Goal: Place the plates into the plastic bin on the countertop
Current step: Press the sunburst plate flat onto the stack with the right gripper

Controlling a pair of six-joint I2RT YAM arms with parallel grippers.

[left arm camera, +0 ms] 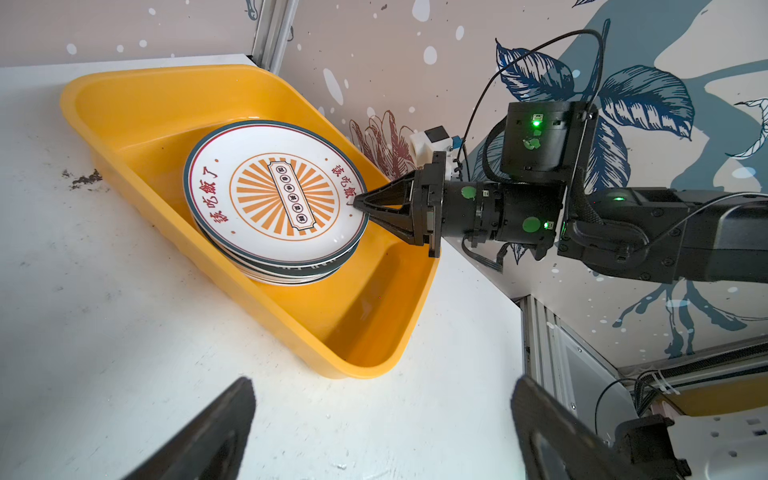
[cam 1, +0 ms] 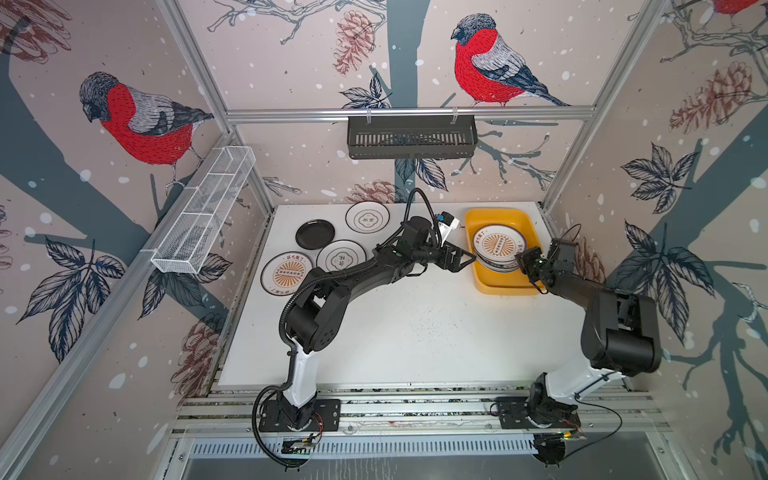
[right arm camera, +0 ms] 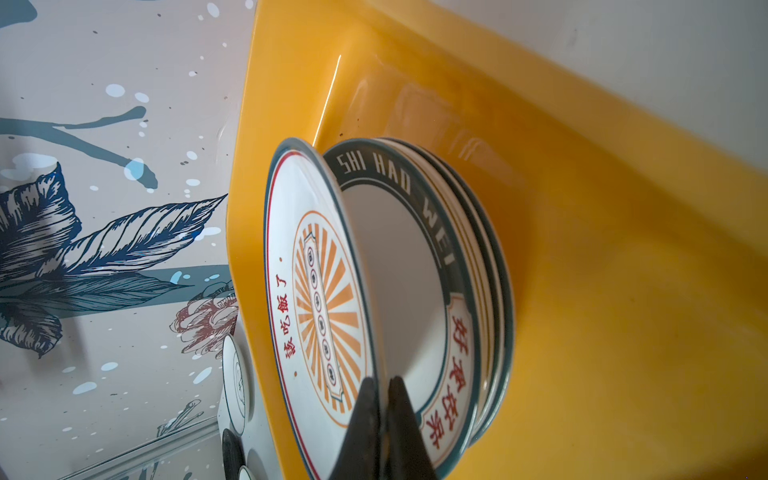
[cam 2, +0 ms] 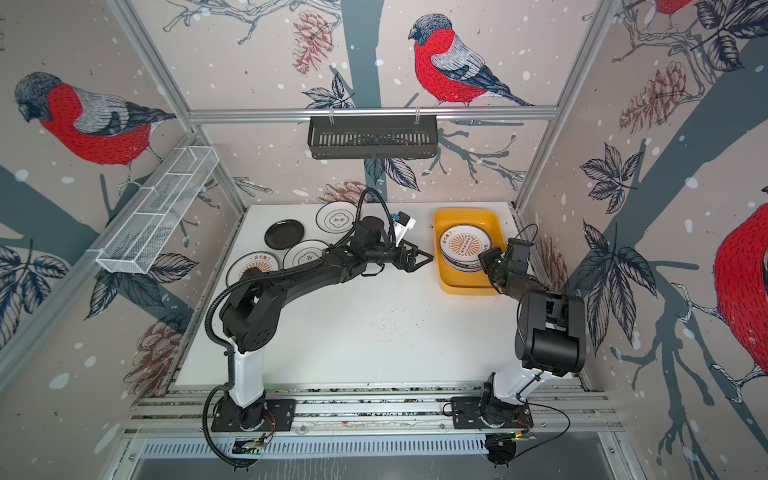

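With right hand (left arm camera: 356, 203), pinches rim of round white sunburst-centred plate (left arm camera: 266, 232) inside yellow-orange plastic bin (left arm camera: 137, 104); holds left hand (cam 1: 468, 259) spread, bin just ahead.

The place is a robot laboratory cell staged like a kitchen corner: aluminium framing (cam 1: 409, 113) boxes in a speckled white countertop (cam 1: 415, 332), and its walls are panels of printed bullfinch wallpaper (cam 1: 137, 120). A left arm (cam 1: 328, 291) and a right arm (cam 1: 619, 332) stand bolted to rails (cam 1: 415, 409) along the frame's lower edge. Props are sparse: plates (cam 1: 368, 217), a yellow plastic bin (cam 1: 478, 220), a black slotted basket (cam 1: 411, 143) at upper centre and a white wire mesh rack (cam 1: 203, 212) at the left.
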